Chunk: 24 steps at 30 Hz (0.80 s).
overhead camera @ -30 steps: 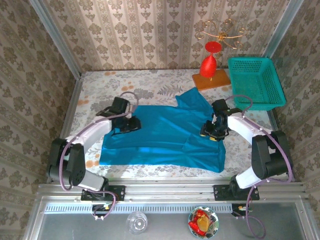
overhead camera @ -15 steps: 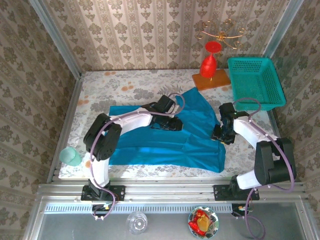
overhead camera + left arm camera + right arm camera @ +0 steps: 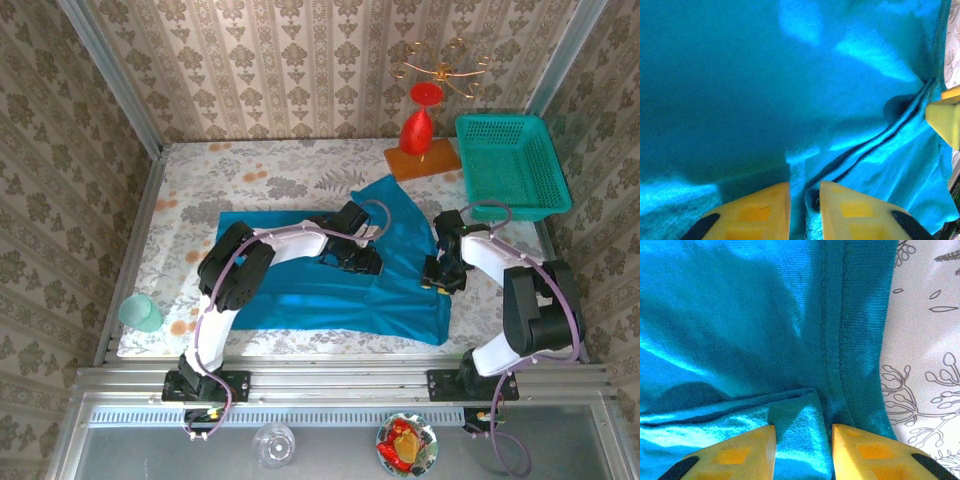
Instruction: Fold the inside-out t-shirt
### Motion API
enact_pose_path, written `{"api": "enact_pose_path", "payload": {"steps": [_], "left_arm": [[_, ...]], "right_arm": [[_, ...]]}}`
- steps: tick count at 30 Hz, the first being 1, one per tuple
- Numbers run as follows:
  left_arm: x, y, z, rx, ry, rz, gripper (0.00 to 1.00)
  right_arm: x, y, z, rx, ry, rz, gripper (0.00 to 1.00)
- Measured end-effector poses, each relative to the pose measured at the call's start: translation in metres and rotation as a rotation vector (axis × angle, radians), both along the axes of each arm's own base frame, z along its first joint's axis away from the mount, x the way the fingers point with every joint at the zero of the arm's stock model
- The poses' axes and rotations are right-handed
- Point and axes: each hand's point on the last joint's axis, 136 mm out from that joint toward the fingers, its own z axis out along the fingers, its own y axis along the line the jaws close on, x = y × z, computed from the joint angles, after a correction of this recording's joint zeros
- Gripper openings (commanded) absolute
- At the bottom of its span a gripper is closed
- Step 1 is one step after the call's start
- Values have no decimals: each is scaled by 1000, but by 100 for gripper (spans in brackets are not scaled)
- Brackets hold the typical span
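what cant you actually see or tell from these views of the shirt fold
- Top external: left gripper and its arm cover the t-shirt between the fingers; right gripper likewise.
- Left wrist: frame edges cut the t-shirt off, so which part is between the fingers is unclear.
- Right wrist: the top layer hides what lies under the fold between the fingers.
- Top external: seams too small to read.

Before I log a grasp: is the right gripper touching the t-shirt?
Touching. Right wrist view: a t-shirt fold sits between the right gripper's fingers, against both.
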Motion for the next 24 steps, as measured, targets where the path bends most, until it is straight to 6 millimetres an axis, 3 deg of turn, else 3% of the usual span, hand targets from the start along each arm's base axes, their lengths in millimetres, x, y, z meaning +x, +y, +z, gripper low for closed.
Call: {"api": "enact_pose_path", "payload": {"steps": [3, 10, 16, 21, 24], "left_arm": [[0, -4, 4, -26, 4, -4, 18], [1, -10, 8, -57, 4, -1, 0], [4, 1, 6, -15, -29, 40, 0], [11, 7, 25, -9, -91, 69, 0], [11, 6, 29, -19, -92, 66, 18]], "right_arm": [[1, 1, -1, 6, 2, 7, 20], [5, 3, 4, 15, -20, 5, 0], [9, 3, 20, 20, -73, 8, 0], [13, 7, 33, 47, -126, 17, 0], [15, 9, 33, 54, -132, 24, 0]]}}
